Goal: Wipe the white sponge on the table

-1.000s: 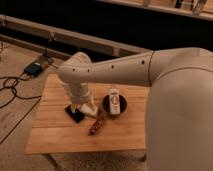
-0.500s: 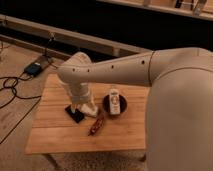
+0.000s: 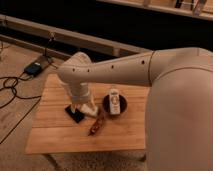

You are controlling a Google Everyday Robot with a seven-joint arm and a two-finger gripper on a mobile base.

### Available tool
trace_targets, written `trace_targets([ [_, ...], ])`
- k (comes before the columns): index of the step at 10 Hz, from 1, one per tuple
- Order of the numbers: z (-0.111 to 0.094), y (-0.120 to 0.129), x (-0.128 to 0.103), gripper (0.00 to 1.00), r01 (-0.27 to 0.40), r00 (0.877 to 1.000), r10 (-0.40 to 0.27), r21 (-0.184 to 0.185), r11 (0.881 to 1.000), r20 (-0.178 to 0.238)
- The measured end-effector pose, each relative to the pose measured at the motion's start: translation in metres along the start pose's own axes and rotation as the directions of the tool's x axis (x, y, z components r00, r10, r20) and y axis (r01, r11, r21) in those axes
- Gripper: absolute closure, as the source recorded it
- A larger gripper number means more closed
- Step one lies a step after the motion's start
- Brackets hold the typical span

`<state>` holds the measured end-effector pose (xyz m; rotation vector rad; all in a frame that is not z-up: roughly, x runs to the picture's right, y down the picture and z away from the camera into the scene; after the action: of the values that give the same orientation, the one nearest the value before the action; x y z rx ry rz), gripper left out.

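The robot's arm (image 3: pixel 115 72) reached over the table (image 3: pixel 55 135) from its right side, covering much of the far edge. The gripper (image 3: pixel 81 106) hung at the table's centre, directly over the white sponge (image 3: pixel 90 109); it was partly open. On the table right of centre sat a dark bowl (image 3: pixel 106 108) bearing a white remote (image 3: pixel 114 101). A black slab (image 3: pixel 75 114) lay just left of centre and a brown object (image 3: pixel 96 125) toward the near edge. The table's left and near margins lay open. Cables (image 3: pixel 10 85) ran along the floor off its left end.
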<state>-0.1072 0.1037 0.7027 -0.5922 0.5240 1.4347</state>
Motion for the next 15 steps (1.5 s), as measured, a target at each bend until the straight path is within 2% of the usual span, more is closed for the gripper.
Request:
trace_targets([
  [9,0.000,0.000,0.000,0.35,0.000,1.000,0.000,0.001,1.000,0.000],
  [10,0.003,-0.003,-0.001,0.35,-0.004,1.000,0.004,0.016,1.000,-0.005],
  [12,0.022,-0.006,-0.013,0.35,0.002,1.000,0.000,0.087,0.996,-0.019],
  [14,0.042,-0.002,-0.027,0.35,0.020,0.999,-0.016,0.138,0.990,-0.033],
  [15,0.049,0.002,-0.032,0.35,0.023,0.999,-0.017,0.148,0.989,-0.039],
])
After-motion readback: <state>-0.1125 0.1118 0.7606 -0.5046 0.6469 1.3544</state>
